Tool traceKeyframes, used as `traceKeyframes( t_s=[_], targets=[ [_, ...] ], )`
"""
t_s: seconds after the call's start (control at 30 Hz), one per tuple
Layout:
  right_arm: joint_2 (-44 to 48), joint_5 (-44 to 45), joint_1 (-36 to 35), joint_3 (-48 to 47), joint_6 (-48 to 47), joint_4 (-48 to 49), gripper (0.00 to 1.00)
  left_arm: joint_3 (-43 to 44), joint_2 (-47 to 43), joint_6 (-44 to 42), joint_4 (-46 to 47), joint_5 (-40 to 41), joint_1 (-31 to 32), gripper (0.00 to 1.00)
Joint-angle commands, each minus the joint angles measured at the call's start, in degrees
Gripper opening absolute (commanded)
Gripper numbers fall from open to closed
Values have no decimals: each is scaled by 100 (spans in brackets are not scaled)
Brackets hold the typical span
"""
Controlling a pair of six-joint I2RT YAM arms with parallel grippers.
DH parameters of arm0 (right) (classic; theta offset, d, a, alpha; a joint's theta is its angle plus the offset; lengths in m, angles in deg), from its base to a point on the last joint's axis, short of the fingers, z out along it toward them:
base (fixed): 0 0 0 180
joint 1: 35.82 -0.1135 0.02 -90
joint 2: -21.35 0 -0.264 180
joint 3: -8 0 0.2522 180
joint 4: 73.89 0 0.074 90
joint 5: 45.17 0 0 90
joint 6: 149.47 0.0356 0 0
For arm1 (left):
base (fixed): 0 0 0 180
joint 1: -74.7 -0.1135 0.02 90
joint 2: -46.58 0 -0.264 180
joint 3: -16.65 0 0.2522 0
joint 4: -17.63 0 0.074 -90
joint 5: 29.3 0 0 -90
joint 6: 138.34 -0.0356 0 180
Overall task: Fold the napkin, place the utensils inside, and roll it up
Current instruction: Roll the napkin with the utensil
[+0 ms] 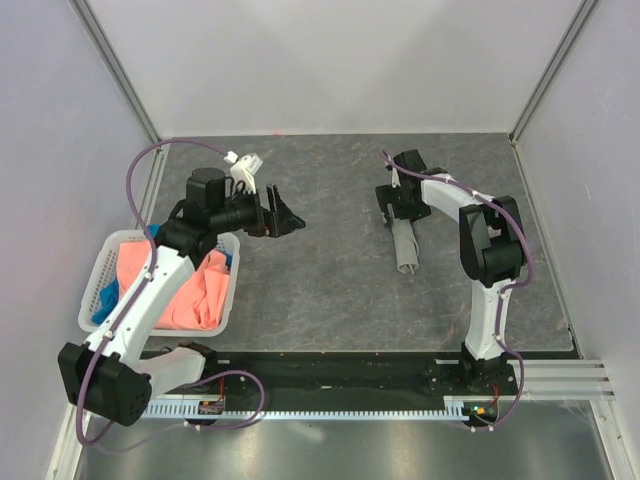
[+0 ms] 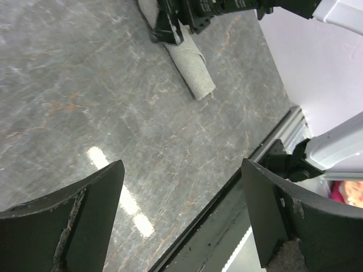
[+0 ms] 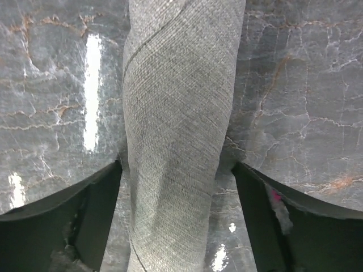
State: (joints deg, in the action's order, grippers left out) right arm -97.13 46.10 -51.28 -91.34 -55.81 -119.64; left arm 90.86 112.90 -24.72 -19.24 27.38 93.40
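Observation:
The light grey napkin (image 1: 405, 250) lies rolled into a tight tube on the dark marbled table, right of centre. My right gripper (image 1: 398, 218) stands over the roll's far end, open, one finger on each side of it. In the right wrist view the napkin (image 3: 178, 141) runs down between the fingers (image 3: 96, 204); the left one is right against it, and a gap shows on the right side. The left wrist view shows the napkin (image 2: 193, 71) far off. My left gripper (image 1: 285, 215) hangs open over the table's left half with nothing in it (image 2: 181, 165). The utensils are hidden.
A white basket (image 1: 95, 290) at the left edge holds a coral-orange cloth (image 1: 200, 295) and a blue cloth (image 1: 105, 300). A black rail (image 1: 340, 370) runs along the table's near edge. Pale walls close in the sides and back.

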Motion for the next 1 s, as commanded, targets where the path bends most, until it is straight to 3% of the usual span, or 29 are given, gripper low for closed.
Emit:
traceKeyframes(
  t_s=[0.0, 0.13, 0.27, 0.4, 0.5, 0.63, 0.77, 0.97],
  targets=[
    [333, -119, 122, -72, -50, -203, 93, 336, -532, -489, -333, 719, -51, 91],
    [825, -575, 114, -397, 64, -176, 97, 442, -971, -656, -615, 1353, -59, 97],
    [1938, -611, 122, -197, 231, -10, 98, 416, -1481, -744, -756, 1898, -59, 100],
    [3302, -339, 114, 918, 363, 789, 98, 293, -2043, -666, -782, 2321, -59, 100],
    [4541, -277, 114, 2174, 416, 1867, 98, 205, -2237, -665, -817, 2523, -51, 100],
    [5816, -198, 96, 3816, 469, 2600, 98, 29, -2501, -665, -817, 2725, -51, 100],
    [6493, -233, 105, 4418, 556, 2654, 98, -147, -2607, -586, -800, 2770, -51, 100],
    [6759, -251, 96, 4682, 522, 2548, 98, -314, -2695, -455, -791, 2892, -51, 100]
  ],
)
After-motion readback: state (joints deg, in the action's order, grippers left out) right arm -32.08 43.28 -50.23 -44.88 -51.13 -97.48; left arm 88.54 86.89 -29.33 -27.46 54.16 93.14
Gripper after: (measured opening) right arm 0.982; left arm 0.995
